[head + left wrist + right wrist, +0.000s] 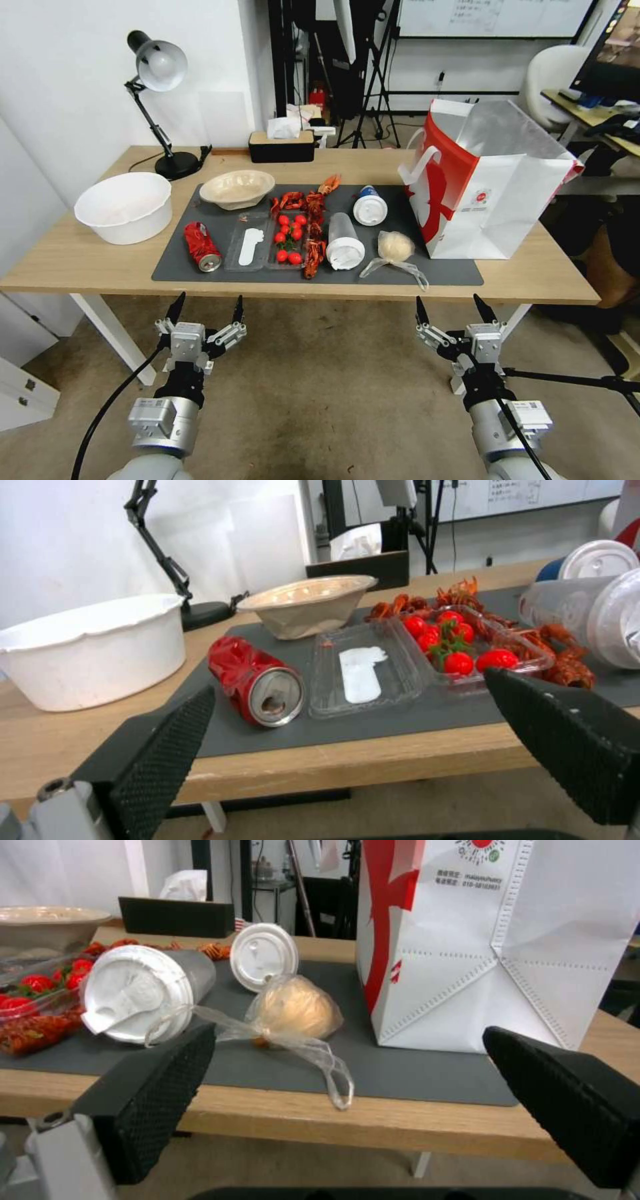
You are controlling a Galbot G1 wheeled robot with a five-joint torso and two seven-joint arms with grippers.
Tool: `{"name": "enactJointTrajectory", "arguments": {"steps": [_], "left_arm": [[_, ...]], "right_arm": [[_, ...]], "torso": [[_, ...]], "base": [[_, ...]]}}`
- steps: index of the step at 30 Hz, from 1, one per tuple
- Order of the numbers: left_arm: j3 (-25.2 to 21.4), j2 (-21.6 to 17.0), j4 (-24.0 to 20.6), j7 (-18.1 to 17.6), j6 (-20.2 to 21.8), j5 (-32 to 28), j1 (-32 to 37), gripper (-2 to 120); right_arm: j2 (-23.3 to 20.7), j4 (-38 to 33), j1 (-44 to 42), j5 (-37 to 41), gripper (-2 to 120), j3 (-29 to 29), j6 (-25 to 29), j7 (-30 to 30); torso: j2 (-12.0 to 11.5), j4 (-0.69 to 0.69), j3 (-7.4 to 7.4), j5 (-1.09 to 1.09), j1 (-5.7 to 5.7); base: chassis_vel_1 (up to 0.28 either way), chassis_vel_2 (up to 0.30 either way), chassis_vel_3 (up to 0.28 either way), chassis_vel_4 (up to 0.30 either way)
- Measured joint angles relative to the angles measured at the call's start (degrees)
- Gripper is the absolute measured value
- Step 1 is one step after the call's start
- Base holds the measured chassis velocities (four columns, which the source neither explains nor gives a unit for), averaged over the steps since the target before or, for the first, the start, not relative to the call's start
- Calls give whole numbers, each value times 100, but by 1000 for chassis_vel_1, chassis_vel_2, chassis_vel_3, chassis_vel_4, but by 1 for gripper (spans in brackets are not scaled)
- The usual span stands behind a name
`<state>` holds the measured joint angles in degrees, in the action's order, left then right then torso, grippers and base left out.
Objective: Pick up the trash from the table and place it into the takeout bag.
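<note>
**Spotter:** You have both claws low in front of the bench [100, 257], short of its near edge. Your left claw [206, 312] stands wide and empty, and so does your right claw [450, 311]. Nothing is lifted yet.

**Operator's mate:** Which piece do you take first?

**Spotter:** Your likeliest is the clear bag with the beige lump [395, 248]. It lies on the dark mat [177, 263] nearly straight ahead of your right claw and a little toward your left, just beside the takeout bag [497, 190]. Its knotted tail [313, 1055] trails toward the bench's near edge, so your reach is straight forward.

**Operator's mate:** And your left side?

**Spotter:** The crushed red can [202, 247] lies ahead of your left claw, its long axis running roughly away from you, open end [272, 700] toward you. The two lidded cups [345, 241] lie on their sides between the arms, nearer your right.
</note>
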<state>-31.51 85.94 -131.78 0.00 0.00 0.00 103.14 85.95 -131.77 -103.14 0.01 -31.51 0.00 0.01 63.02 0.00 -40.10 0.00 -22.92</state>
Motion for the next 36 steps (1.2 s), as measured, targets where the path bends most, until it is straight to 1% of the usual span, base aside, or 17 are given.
{"name": "enactJointTrajectory", "arguments": {"steps": [21, 24, 26, 28, 29, 30, 32, 33, 34, 36], "left_arm": [[0, 0, 0, 0, 0, 0, 0, 100], [-17, 2, -9, 0, 54, -23, -10, 100], [-106, 18, -74, 0, 329, -126, -63, 100], [-230, 41, -166, 0, 712, -272, -136, 100], [-230, 41, -166, 0, 712, -272, -136, 100], [-322, 59, -236, 0, 998, -377, -192, 100], [-452, 86, -335, 0, 1408, -532, -273, 100], [-452, 86, -335, 0, 1408, -532, -273, 100], [-528, 102, -395, 2, 1652, -625, -318, 100], [-678, 127, -488, -13, 1922, -805, -349, 100]], "right_arm": [[0, 0, 0, 0, 100, 0, 0, 0], [-3, -3, 15, 16, 100, 0, -34, 7], [-14, -28, 71, 86, 100, -1, -169, 54], [-47, -106, 216, 255, 100, -17, -513, 184], [-47, -106, 216, 255, 100, -17, -513, 184], [-72, -165, 325, 387, 100, -32, -776, 286], [-105, -246, 479, 571, 100, -55, -1141, 426], [-105, -246, 479, 571, 100, -55, -1141, 426], [-127, -296, 575, 684, 100, -69, -1372, 514], [-166, -391, 754, 897, 100, -90, -1799, 676]], "torso": [[0, 0, 0, 0, 0], [0, 0, 0, 0, 0], [0, -1, 0, 0, 0], [0, 0, 0, 0, 0], [0, 0, 0, 0, 0], [0, 0, 0, 0, 0], [0, 0, 0, 0, 0], [0, 0, 0, 0, 0], [0, 0, 0, 0, 0], [0, 0, 0, 1, 0]], "base": [[0, 0, 0, 0], [0, 0, 0, 0], [0, 0, 0, 0], [0, 0, 0, 0], [0, 0, 0, 0], [0, 0, 0, 0], [0, 0, 0, 0], [0, 0, 0, 0], [0, 0, 0, 0], [0, 0, 0, 0]]}}
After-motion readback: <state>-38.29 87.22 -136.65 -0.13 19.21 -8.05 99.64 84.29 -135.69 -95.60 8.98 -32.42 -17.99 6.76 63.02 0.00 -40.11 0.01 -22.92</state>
